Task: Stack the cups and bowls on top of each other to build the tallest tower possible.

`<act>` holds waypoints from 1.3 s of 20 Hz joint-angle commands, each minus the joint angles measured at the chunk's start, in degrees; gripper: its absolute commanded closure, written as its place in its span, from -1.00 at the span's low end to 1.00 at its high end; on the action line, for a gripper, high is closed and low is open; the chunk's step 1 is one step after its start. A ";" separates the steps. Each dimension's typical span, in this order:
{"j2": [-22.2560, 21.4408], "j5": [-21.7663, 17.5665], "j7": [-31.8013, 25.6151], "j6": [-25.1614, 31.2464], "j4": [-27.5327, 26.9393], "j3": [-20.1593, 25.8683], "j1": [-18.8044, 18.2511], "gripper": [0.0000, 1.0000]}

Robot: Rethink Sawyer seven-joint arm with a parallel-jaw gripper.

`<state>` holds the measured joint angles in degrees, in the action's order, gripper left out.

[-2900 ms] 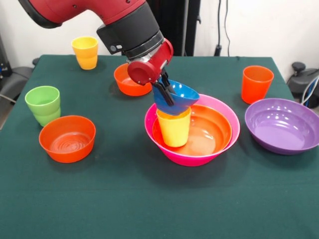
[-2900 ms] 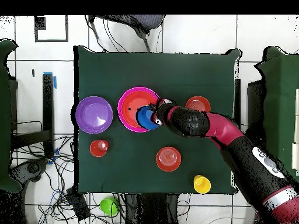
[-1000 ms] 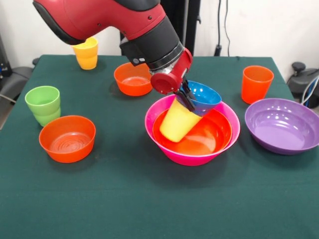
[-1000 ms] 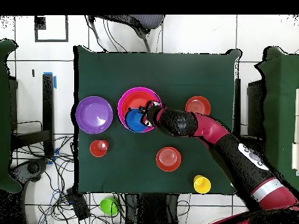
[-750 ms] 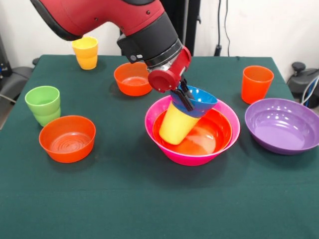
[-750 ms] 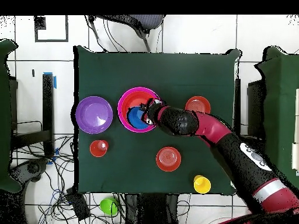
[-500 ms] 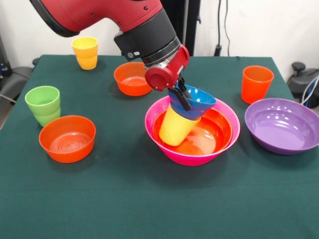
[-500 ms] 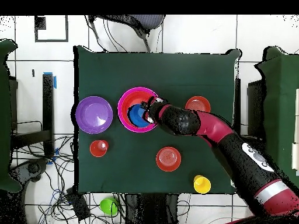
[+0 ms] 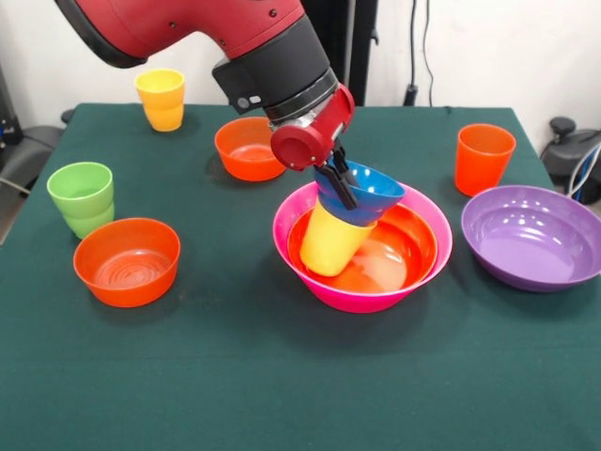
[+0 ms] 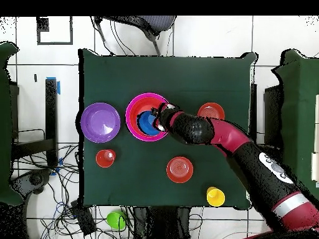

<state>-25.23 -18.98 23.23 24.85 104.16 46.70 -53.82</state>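
The tower's base, the largest pink bowl (image 9: 357,299) (image 10: 147,97), holds a large orange bowl (image 9: 406,246). Inside it a yellow cup (image 9: 331,242) leans with its top toward the right. A small blue bowl (image 9: 368,186) (image 10: 146,122) rests on that cup's mouth, tipped with it. My gripper (image 9: 336,184) (image 10: 160,119) is shut on the blue bowl's left rim, one finger inside and one outside.
A purple bowl (image 9: 531,235) (image 10: 100,122) and an orange cup (image 9: 484,158) (image 10: 105,158) stand to the right in the front view. Small orange bowls (image 9: 246,148) (image 9: 127,260), a green cup (image 9: 83,197) and a second yellow cup (image 9: 161,99) stand to the left.
The yellow cup stood upright at first and now leans. Over the last second the gripper carried the blue bowl slightly left, and the cup's lean has lessened a little.
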 commanded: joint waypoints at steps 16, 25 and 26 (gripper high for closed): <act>-1.53 -8.14 6.53 -1.43 -5.91 -5.68 5.22 1.00; -0.52 -7.24 6.34 -0.54 -5.70 -4.76 4.59 1.00; -0.62 -7.43 6.30 -0.60 -5.80 -4.91 4.74 1.00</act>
<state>-27.18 -22.64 23.23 24.86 102.35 45.44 -51.18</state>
